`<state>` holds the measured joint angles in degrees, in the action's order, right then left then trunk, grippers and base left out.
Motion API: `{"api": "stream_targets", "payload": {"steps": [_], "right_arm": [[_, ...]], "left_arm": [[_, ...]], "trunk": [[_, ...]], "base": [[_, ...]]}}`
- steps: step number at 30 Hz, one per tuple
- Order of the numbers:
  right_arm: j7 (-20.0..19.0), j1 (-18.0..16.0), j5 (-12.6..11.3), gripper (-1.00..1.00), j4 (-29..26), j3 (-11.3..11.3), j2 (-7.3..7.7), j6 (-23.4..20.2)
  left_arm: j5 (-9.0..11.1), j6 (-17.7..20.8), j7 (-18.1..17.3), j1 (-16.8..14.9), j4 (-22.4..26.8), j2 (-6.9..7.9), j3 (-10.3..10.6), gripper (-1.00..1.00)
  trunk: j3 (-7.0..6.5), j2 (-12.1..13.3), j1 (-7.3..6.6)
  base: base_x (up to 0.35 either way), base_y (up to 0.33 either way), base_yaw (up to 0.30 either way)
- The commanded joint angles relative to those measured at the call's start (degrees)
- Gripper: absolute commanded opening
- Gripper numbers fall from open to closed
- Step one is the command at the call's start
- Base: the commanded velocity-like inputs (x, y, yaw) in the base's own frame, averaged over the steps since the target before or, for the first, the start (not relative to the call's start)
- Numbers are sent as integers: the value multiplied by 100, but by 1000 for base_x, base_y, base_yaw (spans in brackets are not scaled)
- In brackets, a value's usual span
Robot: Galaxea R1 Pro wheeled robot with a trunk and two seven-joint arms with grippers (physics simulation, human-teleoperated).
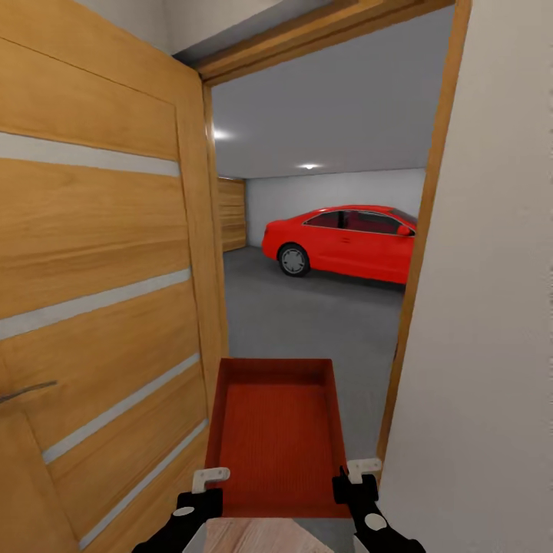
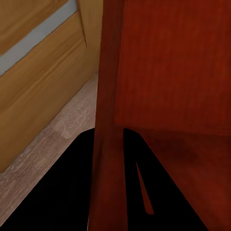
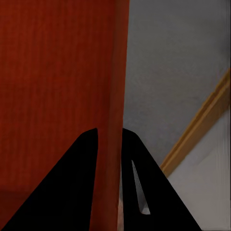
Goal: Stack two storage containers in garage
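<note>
**At the garage doorway, one bin carried in both grippers**

We stand at a doorway, looking through it into the garage (image 1: 322, 177). An open wood-panelled door (image 1: 100, 269) with pale horizontal strips and a dark lever handle takes up the left side of our head view; a white wall (image 1: 484, 307) and the wooden door frame (image 1: 426, 230) close the right side.

Beyond the frame: smooth grey concrete floor (image 1: 307, 315), white back wall, grey ceiling with two lit spots, a second wood-panelled door at the far left corner. A red car (image 1: 346, 242) is parked well back, on the right, partly cut off by the frame.

One storage container (image 1: 276, 438), orange-red, open-topped, is held out in front of us, roughly level, between the door and the frame. Its far end sits over the concrete; a strip of light wood plank floor (image 1: 253, 538) shows under its near edge.

Left gripper (image 1: 201, 491) is at the container's near left corner. In the left wrist view the bin's side wall (image 2: 108, 96) runs straight between the two dark fingers (image 2: 62, 192), one finger outside, one inside; jaws are clenched on that wall. Door and plank floor lie just beside it.

Right gripper (image 1: 355, 480) is at the near right corner. The right wrist view shows the same arrangement: the bin's wall (image 3: 118, 86) passes between the fingers (image 3: 72, 192), jaws clamped on it, with grey concrete and the frame's wooden edge beyond.
</note>
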<state>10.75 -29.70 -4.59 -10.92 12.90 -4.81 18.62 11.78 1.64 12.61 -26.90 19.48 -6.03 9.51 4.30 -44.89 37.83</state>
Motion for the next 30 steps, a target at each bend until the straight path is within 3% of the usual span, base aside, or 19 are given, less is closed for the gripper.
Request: {"api": "stream_targets", "payload": {"steps": [1,8,22,30], "right_arm": [[296,-9,-42,-100,-6,-51,41,439],[296,-9,-38,-100,-6,-51,43,439],[280,-9,-46,-100,-6,-51,44,436],[307,-9,-94,-100,-6,-51,37,437]], "left_arm": [[61,21,121,0,-5,12,-72,-100],[61,29,121,0,-7,6,-72,-100],[70,38,119,-1,-29,10,-72,-100],[70,38,119,1,-23,5,-72,-100]], "trunk": [[9,-8,2],[9,-8,2],[9,-8,2],[2,-8,2]], "base": [[170,149,-247],[223,203,-188],[242,239,-14],[244,259,-223]]}}
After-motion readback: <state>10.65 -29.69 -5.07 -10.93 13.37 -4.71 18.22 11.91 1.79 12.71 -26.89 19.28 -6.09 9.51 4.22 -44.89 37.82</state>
